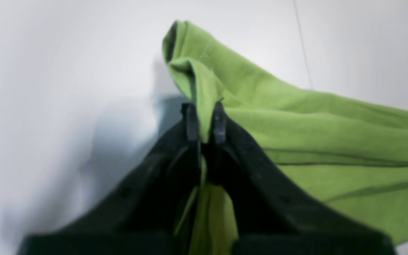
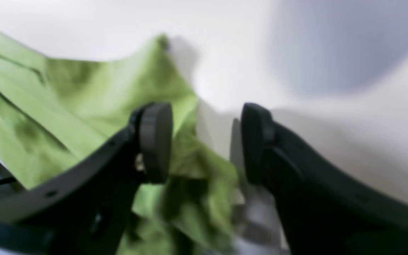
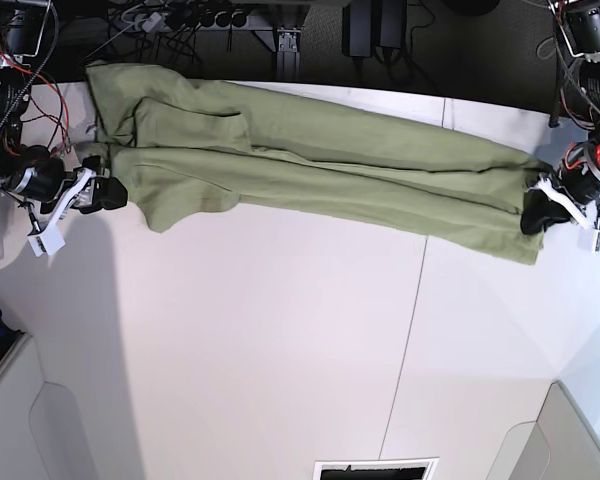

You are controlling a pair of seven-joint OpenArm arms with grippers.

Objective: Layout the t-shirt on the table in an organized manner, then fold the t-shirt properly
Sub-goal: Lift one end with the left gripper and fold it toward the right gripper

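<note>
The olive-green t-shirt point(image 3: 310, 150) lies stretched in a long band across the far part of the white table point(image 3: 280, 350). My left gripper point(image 3: 533, 215) is at the shirt's right end. In the left wrist view it point(image 1: 204, 122) is shut on a raised fold of the shirt point(image 1: 313, 134). My right gripper point(image 3: 105, 190) is at the shirt's left end. In the right wrist view it point(image 2: 205, 141) is open, with bunched shirt cloth point(image 2: 101, 95) under and beside its left finger point(image 2: 154, 141). The neck tag is not visible.
A thin dark seam point(image 3: 410, 320) runs across the table. Cables and electronics point(image 3: 180, 18) crowd the far edge. Grey panels sit at the near left point(image 3: 40, 430) and near right point(image 3: 570, 440) corners. A dark slot point(image 3: 375, 468) lies at the near edge.
</note>
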